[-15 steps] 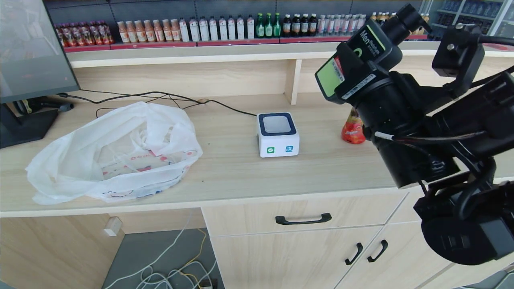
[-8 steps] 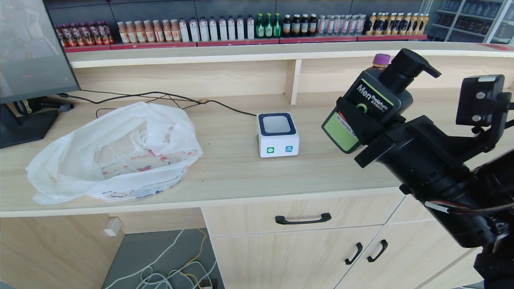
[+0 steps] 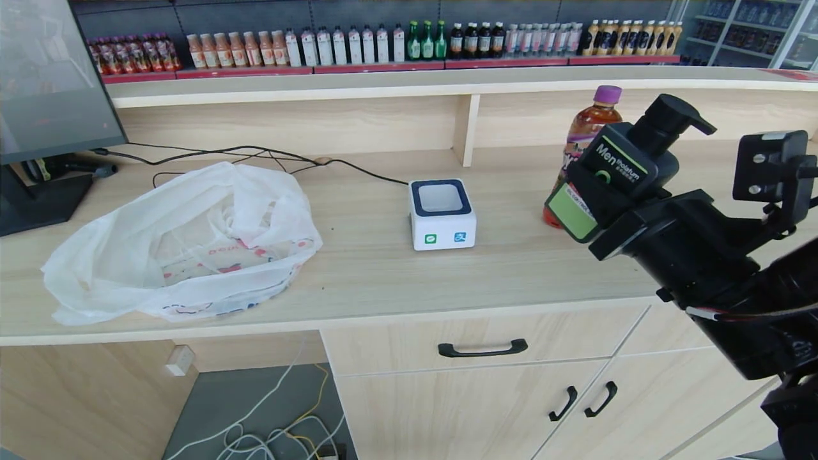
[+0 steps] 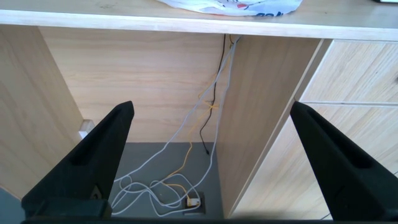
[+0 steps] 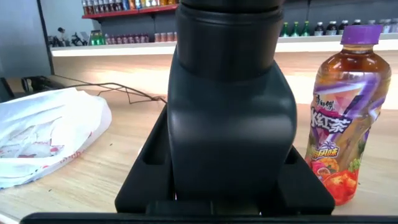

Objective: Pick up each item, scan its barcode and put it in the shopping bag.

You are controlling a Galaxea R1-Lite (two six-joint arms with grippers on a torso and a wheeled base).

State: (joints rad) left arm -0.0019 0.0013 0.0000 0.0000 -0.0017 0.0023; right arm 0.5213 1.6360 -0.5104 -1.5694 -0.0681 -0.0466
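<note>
My right gripper (image 3: 629, 220) is shut on a black pump bottle (image 3: 623, 167) with a green label, held tilted above the counter's right end, to the right of the scanner. In the right wrist view the pump bottle (image 5: 230, 118) stands between the gripper's fingers (image 5: 144, 169). The white barcode scanner (image 3: 442, 214) sits mid-counter, window facing up. A tea bottle (image 3: 586, 128) with a purple cap stands just behind the held bottle; the right wrist view shows the tea bottle (image 5: 345, 112) beside it. The white shopping bag (image 3: 185, 243) lies open at the left. My left gripper (image 4: 211, 155) hangs open in front of the counter.
A monitor (image 3: 51, 76) on a stand occupies the counter's far left, with black cables (image 3: 255, 153) running behind the bag. A raised shelf wall (image 3: 307, 121) backs the counter. Drawers and cabinet doors (image 3: 482, 348) lie below, and loose cables (image 4: 168, 180) on the floor.
The right arm has carried the pump bottle down and to the right, away from the camera, uncovering the tea bottle behind it. Bag and scanner have stayed put.
</note>
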